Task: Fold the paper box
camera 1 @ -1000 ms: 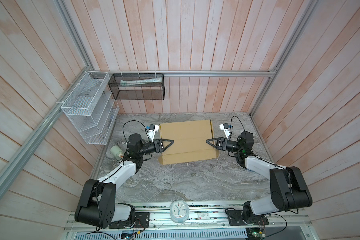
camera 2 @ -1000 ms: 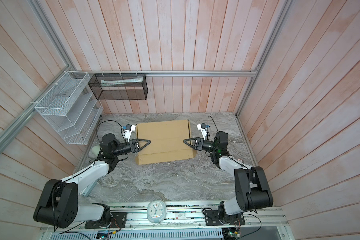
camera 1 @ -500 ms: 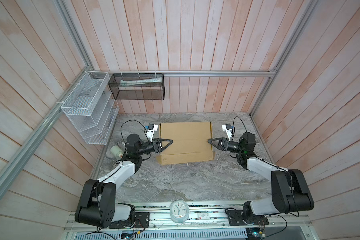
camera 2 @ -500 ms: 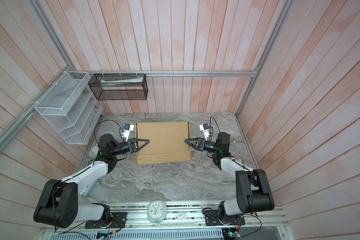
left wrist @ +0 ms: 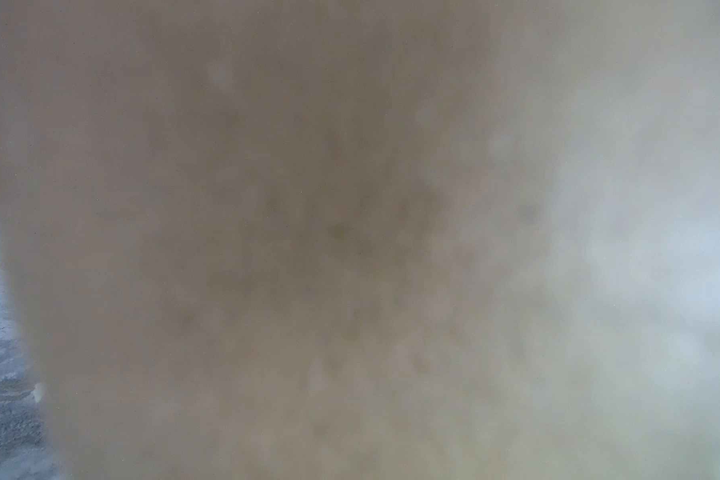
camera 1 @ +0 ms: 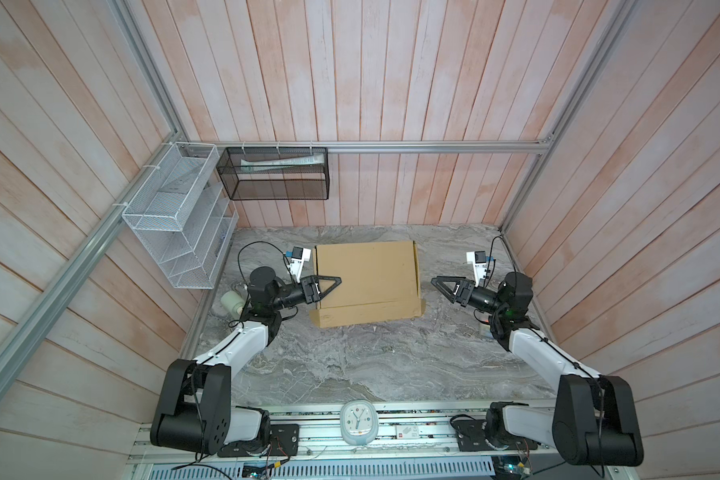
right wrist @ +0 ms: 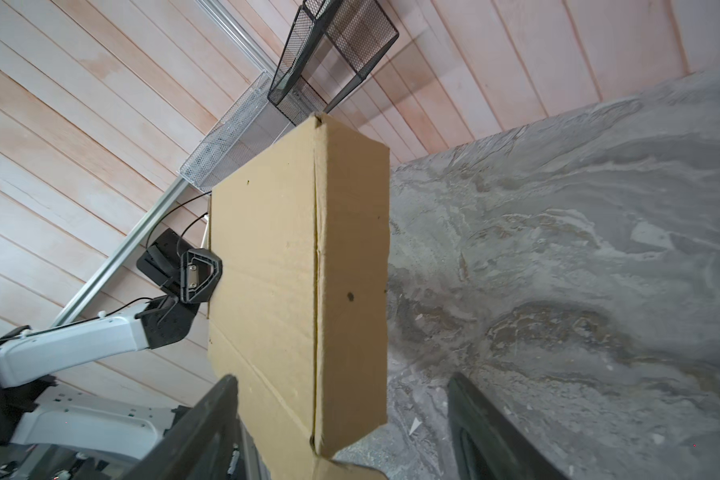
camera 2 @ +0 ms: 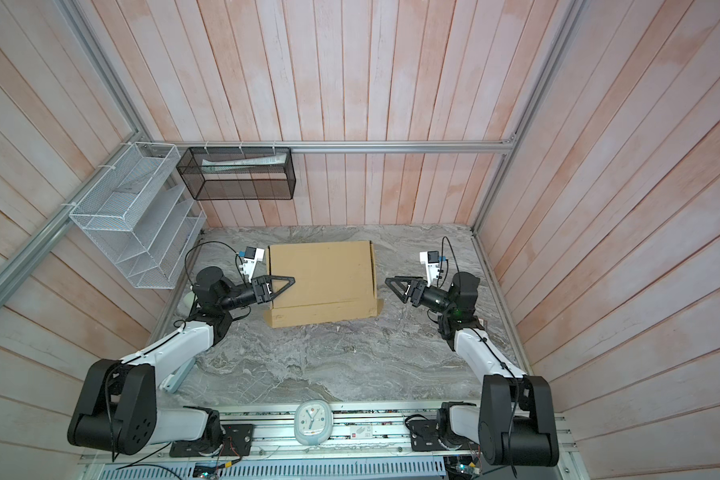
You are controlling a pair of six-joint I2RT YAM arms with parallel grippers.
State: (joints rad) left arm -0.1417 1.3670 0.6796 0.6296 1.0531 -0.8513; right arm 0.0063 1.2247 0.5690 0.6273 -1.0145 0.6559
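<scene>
The paper box (camera 1: 371,282) (camera 2: 323,278) is a shallow brown cardboard mailer lying at the back middle of the marble table, with a flap (camera 1: 366,318) sticking out along its near edge. My left gripper (camera 1: 338,279) (camera 2: 292,279) reaches over the box's left edge. Its upper finger (right wrist: 198,274) lies on the lid and its lower finger is hidden; it is shut on the box. Blurred cardboard (left wrist: 308,232) fills the left wrist view. My right gripper (camera 1: 435,281) (camera 2: 387,281) (right wrist: 341,377) stands open just right of the box's right wall (right wrist: 350,270), not touching it.
A white wire rack (camera 1: 175,232) hangs on the left wall and a black mesh basket (camera 1: 273,174) on the back wall. A white roll (camera 1: 230,302) lies behind the left arm. A small clock (camera 1: 358,422) sits on the front rail. Walls stand close on three sides.
My right gripper has opened, let go of the box's right side and drawn back to the right. The box has sunk and shifted slightly left with the left gripper.
</scene>
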